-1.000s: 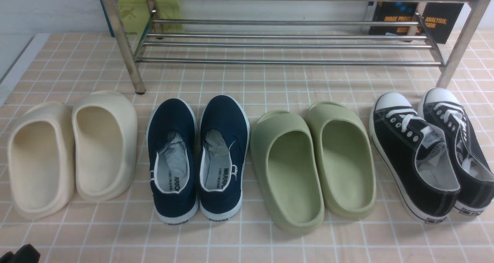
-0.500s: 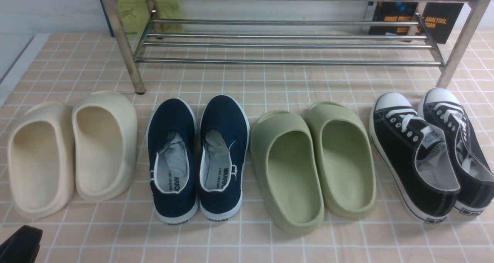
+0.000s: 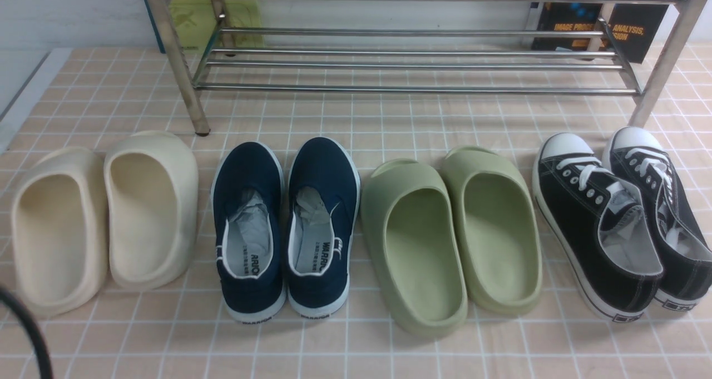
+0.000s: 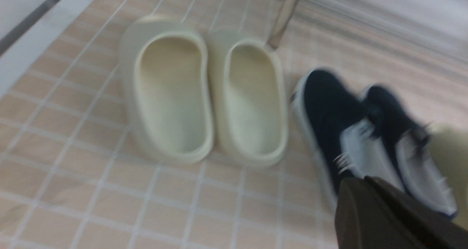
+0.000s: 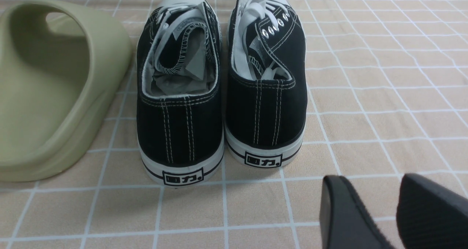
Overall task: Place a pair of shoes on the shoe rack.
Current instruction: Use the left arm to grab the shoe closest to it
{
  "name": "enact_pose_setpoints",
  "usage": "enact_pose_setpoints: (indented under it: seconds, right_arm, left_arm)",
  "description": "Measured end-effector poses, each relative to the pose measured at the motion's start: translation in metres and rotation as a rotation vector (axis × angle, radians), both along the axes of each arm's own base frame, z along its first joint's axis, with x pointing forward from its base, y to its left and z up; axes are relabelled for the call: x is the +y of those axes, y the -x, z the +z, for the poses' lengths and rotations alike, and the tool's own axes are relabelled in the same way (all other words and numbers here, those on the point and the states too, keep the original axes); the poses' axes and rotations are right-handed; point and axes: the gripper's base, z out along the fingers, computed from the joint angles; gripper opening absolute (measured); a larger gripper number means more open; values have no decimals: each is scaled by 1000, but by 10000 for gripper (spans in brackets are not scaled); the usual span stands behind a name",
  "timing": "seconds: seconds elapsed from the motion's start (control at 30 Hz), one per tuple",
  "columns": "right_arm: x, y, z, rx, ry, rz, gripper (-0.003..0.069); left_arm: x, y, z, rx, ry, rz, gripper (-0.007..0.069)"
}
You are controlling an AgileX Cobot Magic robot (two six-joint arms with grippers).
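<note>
Front view shows nothing done yet: navy shoes (image 3: 320,178) sit side by side on the desk (image 3: 389,123) before the bare rack (image 3: 411,89), my left jaws pressed together, right jaws spread, both empty.

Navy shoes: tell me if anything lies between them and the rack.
Nothing visible does. Only bare tiled surface lies between the navy shoes and the rack. The cream slides and green slides sit beside them, not ahead.
</note>
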Motion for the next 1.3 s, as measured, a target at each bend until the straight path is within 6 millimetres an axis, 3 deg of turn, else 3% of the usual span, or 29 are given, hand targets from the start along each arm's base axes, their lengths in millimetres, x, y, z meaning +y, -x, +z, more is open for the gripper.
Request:
enact_pose_setpoints:
  seconds: [0.1,0.23,0.4,0.57,0.73,0.77,0.83,0.97,1.3]
  right_arm:
    - [0,0,0,-1,-6,0,240]
    - [0,0,0,0,0,0,240]
    - [0,0,0,-1,-6,0,240]
    - [0,0,0,0,1,0,240]
    - [0,0,0,0,0,0,240]
    - [0,0,0,-1,-6,0,240]
    - [0,0,0,0,0,0,240]
    - [0,0,0,-1,-6,0,240]
    - [0,0,0,-1,-6,0,240]
  left_arm:
    - [11,-27,13,292,-176,4,2]
    - [16,-61,10,487,-288,-39,3]
    - [-10,-101,-3,614,-328,-195,41]
    - [-34,-135,-10,663,-326,-257,99]
    - [-69,-186,-25,692,-294,-319,261]
    - [-69,-188,-27,695,-294,-320,268]
    - [-82,-209,-40,706,-279,-340,353]
    - [-94,-233,-66,723,-214,-319,442]
    - [-107,-263,-116,751,-167,-298,462]
